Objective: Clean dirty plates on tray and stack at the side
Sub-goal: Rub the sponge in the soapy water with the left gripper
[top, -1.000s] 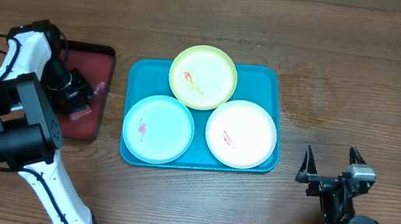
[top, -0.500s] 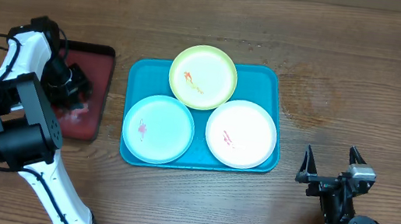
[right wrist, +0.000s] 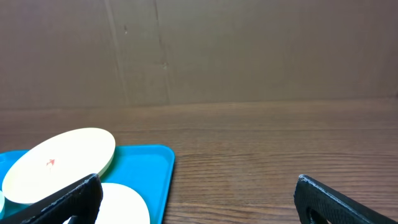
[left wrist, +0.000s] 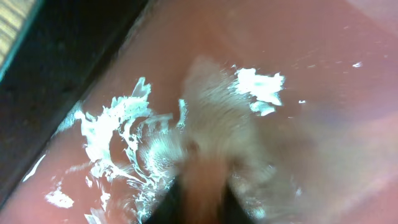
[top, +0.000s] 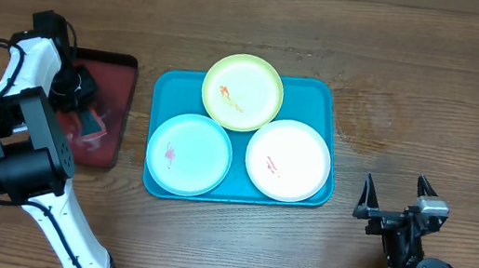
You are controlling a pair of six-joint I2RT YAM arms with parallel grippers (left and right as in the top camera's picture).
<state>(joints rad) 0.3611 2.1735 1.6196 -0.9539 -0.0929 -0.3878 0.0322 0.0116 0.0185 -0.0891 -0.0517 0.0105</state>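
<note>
Over the dark red tray (top: 122,71) at the tabletop's 9 o'clock edge, the left gripper (top: 84,105) is pulling back toward 10 o'clock and tipping more steeply down at the tray's floor. Its jaws, spread wide half a second earlier, are coming together, nearly closed.

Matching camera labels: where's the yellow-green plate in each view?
Overhead: yellow-green plate at top centre, on the far edge of the turquoise tray.
Left wrist: not in it, only a dark red surface seen close up.
Right wrist: lower left, beyond the white plate.
Shared landmark: the turquoise tray, seen in the overhead and right wrist views only.
</note>
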